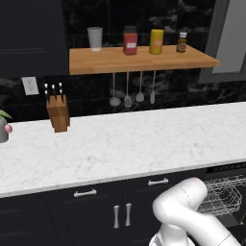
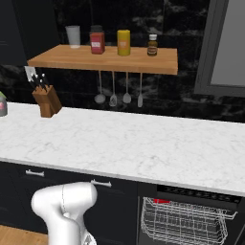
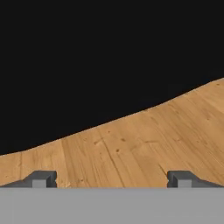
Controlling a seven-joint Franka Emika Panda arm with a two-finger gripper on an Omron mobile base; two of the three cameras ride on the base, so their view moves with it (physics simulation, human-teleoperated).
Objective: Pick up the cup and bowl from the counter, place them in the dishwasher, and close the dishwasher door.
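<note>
The white marble counter (image 1: 144,139) (image 2: 143,143) runs across both base views over black cabinets; the cup and the bowl are out of view. The dishwasher (image 1: 226,192) (image 2: 189,217) stands open at the right, its grey wire rack showing; I cannot make out the dishwasher door itself. My white arm is folded low in front of the cabinets. In the hand view my gripper (image 3: 111,179) is open with nothing between its fingertips (image 3: 41,178). It looks at the wooden floor (image 3: 140,144) and a black surface beyond.
A wooden shelf (image 1: 139,58) (image 2: 105,58) above the counter carries a pale tumbler (image 1: 94,38), two jars and a small bottle, with utensils hanging under it. A knife block (image 1: 58,113) (image 2: 46,101) and a plant pot (image 1: 2,129) stand at the counter's left.
</note>
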